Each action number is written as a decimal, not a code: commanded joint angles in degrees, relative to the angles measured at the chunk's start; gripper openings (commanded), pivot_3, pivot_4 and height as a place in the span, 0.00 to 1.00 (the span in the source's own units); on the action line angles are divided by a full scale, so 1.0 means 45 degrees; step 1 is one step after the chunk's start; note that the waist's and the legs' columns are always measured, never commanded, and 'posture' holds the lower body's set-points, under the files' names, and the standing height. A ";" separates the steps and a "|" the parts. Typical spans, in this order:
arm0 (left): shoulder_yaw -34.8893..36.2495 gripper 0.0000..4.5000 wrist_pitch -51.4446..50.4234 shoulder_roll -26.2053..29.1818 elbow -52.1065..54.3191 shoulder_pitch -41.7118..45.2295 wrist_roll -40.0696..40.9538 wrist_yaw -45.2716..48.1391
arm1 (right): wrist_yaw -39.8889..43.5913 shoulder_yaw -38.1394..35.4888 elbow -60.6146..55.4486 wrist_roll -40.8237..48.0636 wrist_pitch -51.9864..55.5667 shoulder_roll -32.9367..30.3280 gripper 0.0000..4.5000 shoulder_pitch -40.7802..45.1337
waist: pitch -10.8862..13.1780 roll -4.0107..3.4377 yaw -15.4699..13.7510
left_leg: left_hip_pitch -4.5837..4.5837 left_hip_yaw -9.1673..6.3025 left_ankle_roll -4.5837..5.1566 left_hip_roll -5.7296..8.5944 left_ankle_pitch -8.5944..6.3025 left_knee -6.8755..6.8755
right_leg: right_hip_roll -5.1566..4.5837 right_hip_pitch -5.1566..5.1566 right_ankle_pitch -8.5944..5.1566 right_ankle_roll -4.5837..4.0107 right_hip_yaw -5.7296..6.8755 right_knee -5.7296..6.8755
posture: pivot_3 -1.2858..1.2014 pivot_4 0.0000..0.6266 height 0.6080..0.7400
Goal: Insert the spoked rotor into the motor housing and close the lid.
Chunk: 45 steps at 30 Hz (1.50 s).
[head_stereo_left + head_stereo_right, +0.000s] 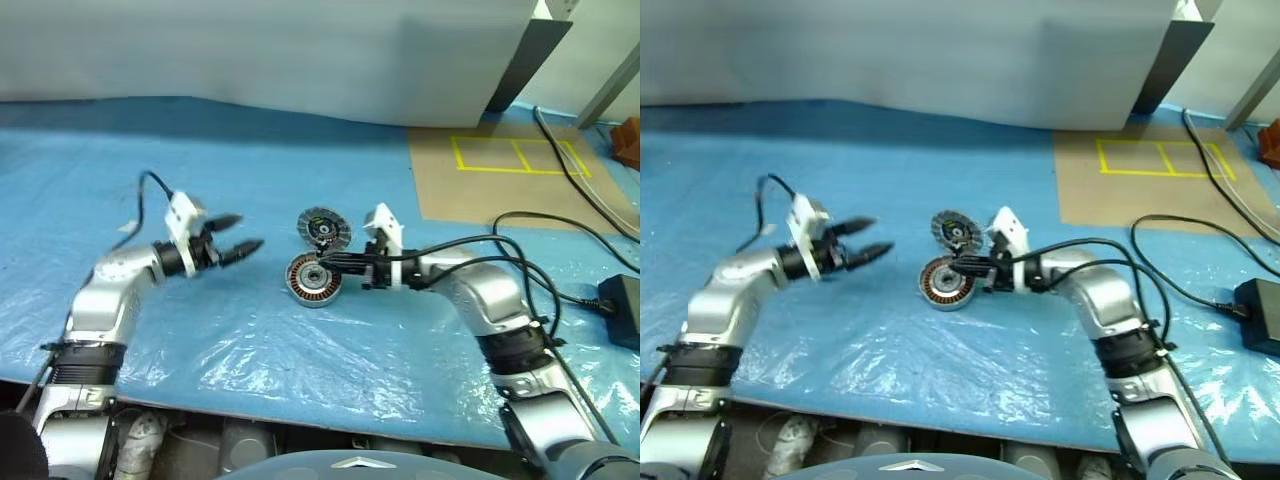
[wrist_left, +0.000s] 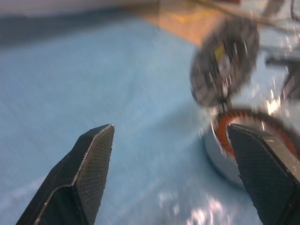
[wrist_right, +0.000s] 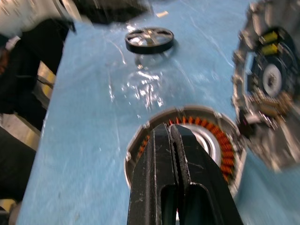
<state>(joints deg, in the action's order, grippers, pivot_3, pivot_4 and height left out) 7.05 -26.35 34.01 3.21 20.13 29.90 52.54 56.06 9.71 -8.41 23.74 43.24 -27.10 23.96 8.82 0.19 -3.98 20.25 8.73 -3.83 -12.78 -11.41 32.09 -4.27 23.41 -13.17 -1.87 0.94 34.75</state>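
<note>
Housing position: the motor housing (image 1: 314, 279) lies flat on the blue plastic-covered table (image 1: 300, 180), open face up, copper windings ringed around the central metal hub. The lid (image 1: 324, 229) stands raised at the housing's 12 o'clock rim, tilted nearly upright, its radial-patterned inner face with the dark centre turned toward me.

My right gripper (image 1: 330, 264) comes in from 3 o'clock of the housing. Its two black fingers are pressed together with nothing between them, and their tips lie over the 12 to 1 o'clock part of the housing. From my right wrist, the closed fingers (image 3: 174, 154) overlap the near rim and the windings; whether they touch the metal I cannot tell.

My left gripper (image 1: 240, 234) hovers at 9 o'clock of the housing, well apart from it, pointing toward it. Its fingers are spread wide and hold nothing.

The spoked rotor (image 3: 149, 39) lies flat on the table, apart from the housing, seen from my right wrist beyond the housing. It is not inserted.
</note>
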 commanded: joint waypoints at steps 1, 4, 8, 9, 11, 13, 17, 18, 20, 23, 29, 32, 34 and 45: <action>0.0303 0.90 -0.1144 0.0582 0.2124 -0.0070 0.0470 -0.0581 | -0.0120 -0.0289 -0.1048 0.0233 0.0124 -0.0566 0.01 -0.0621 | 0.0001 -0.0002 0.0024 | -0.0005 0.0001 -0.0005 -0.0001 -0.0003 -0.0009 | 0.0001 0.0003 0.0000 0.0000 -0.0001 -0.0001 | 0.52 0.24 1.00; -0.0259 0.90 -0.0304 0.1663 0.1351 0.0878 -0.1681 -0.1278 | -0.0451 -0.0088 -0.0858 -0.0152 -0.0125 -0.0839 0.01 -0.1202 | 0.0006 -0.0001 0.0046 | -0.0030 0.0001 -0.0012 -0.0012 -0.0007 -0.0042 | 0.0020 0.0009 -0.0009 -0.0013 0.0002 0.0002 | 0.52 0.24 1.00; -0.1760 0.90 0.0612 0.2819 -0.0843 0.2180 -0.4682 -0.2121 | -0.0901 0.0204 -0.0342 -0.0566 -0.0455 -0.0572 0.01 -0.1314 | 0.0010 -0.0003 0.0051 | -0.0033 -0.0002 -0.0012 -0.0014 -0.0006 -0.0017 | 0.0020 0.0006 -0.0014 -0.0014 0.0006 0.0002 | 0.52 0.24 1.00; -0.1941 0.90 0.0503 0.2828 -0.1338 0.2494 -0.4982 -0.2268 | -0.0998 0.0358 -0.0199 -0.0749 -0.0612 -0.0492 0.01 -0.1299 | 0.0009 -0.0003 0.0040 | -0.0031 -0.0001 -0.0012 -0.0006 -0.0006 -0.0006 | 0.0013 0.0005 -0.0012 -0.0009 -0.0001 0.0002 | 0.52 0.24 1.00; -0.2373 0.90 0.0593 0.2810 -0.2176 0.2687 -0.5397 -0.2012 | -0.1131 0.0579 0.0020 -0.0992 -0.0835 -0.0342 0.01 -0.1331 | 0.0009 -0.0003 0.0033 | -0.0028 -0.0001 -0.0013 0.0003 -0.0006 0.0001 | 0.0004 -0.0001 -0.0011 -0.0008 -0.0004 0.0002 | 0.52 0.24 1.00; -0.2641 0.90 0.1070 0.2864 -0.2830 0.2672 -0.5406 -0.1142 | -0.1230 0.0620 0.0187 -0.1008 -0.0908 -0.0166 0.01 -0.1355 | 0.0010 -0.0003 0.0030 | -0.0023 -0.0002 -0.0015 0.0004 -0.0005 -0.0002 | 0.0005 0.0003 -0.0012 -0.0009 -0.0002 0.0000 | 0.52 0.24 1.00; -0.2907 0.90 0.2526 0.3680 -0.4001 0.2970 -0.4967 0.1892 | -0.1280 0.0593 0.0329 -0.1050 -0.1032 -0.0144 0.01 -0.1406 | 0.0016 0.0012 0.0032 | 0.0062 -0.0018 -0.0018 -0.0008 -0.0004 -0.0011 | 0.0020 0.0096 0.0004 0.0008 0.0013 0.0026 | 0.52 0.24 1.00; -0.2940 0.90 0.3340 0.4126 -0.4216 0.3025 -0.4706 0.3334 | -0.1307 0.0596 0.0358 -0.1073 -0.1071 -0.0163 0.01 -0.1478 | 0.0018 0.0015 0.0034 | 0.0096 -0.0019 -0.0019 -0.0007 -0.0004 -0.0005 | 0.0021 0.0129 0.0019 0.0031 0.0014 0.0035 | 0.52 0.24 1.00; -0.2912 0.90 0.4989 0.4643 -0.4922 0.3447 -0.4520 0.5199 | -0.1364 0.0623 0.0349 -0.1094 -0.1124 -0.0160 0.01 -0.1637 | 0.0022 0.0029 -0.0001 | 0.0136 -0.0029 -0.0019 -0.0010 -0.0003 0.0004 | 0.0022 0.0159 0.0023 0.0035 0.0025 0.0044 | 0.52 0.24 1.00; -0.3356 0.90 0.7757 0.4996 -0.6806 0.4576 -0.5436 0.6310 | -0.1458 0.0580 0.0295 -0.1022 -0.1084 -0.0088 0.01 -0.1739 | 0.0023 0.0027 -0.0112 | 0.0152 -0.0033 -0.0019 -0.0007 -0.0004 0.0004 | 0.0010 0.0156 0.0022 0.0034 0.0044 0.0040 | 0.52 0.24 1.00; -0.4143 0.90 0.9744 0.4153 -1.1188 0.7755 -0.6974 0.6869 | -0.1584 0.0510 0.0480 -0.1090 -0.1224 -0.0035 0.01 -0.1741 | 0.0022 0.0028 -0.0264 | 0.0147 -0.0030 -0.0019 -0.0007 -0.0004 0.0053 | -0.0005 0.0144 0.0005 0.0004 0.0042 0.0051 | 0.52 0.24 1.00; -0.4680 0.90 1.0671 0.3690 -1.2459 0.8490 -0.7767 0.7150 | -0.1639 0.0514 0.0538 -0.1146 -0.1321 -0.0029 0.01 -0.1755 | 0.0022 0.0028 -0.0296 | 0.0145 -0.0029 -0.0020 -0.0006 -0.0004 0.0056 | -0.0007 0.0143 0.0010 0.0012 0.0039 0.0059 | 0.52 0.24 1.00; -0.5189 0.90 1.1286 0.3385 -1.3129 0.8709 -0.8404 0.7301 | -0.1706 0.0513 0.0502 -0.1131 -0.1343 0.0016 0.01 -0.1829 | 0.0023 0.0028 -0.0297 | 0.0141 -0.0030 -0.0021 -0.0010 -0.0004 0.0054 | -0.0003 0.0144 0.0025 0.0037 0.0040 0.0071 | 0.52 0.24 1.00; -0.5803 0.90 1.3184 0.2881 -1.5147 0.9189 -0.9979 0.6817 | -0.1710 -0.0553 -0.1295 -0.0274 -0.1182 -0.0442 0.01 -0.2534 | 0.0027 0.0037 -0.0376 | 0.0150 -0.0046 -0.0024 -0.0010 -0.0006 0.0052 | -0.0005 0.0147 0.0028 0.0042 0.0054 0.0109 | 0.52 0.24 1.00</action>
<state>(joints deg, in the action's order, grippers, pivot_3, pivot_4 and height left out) -19.57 31.88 46.21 -64.39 59.85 -14.75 83.46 47.66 10.68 -9.40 19.90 38.01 -28.08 12.38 8.94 0.36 -5.68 20.92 8.52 -3.93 -12.82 -11.43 32.34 -4.29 24.07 -13.04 -1.69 1.17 35.25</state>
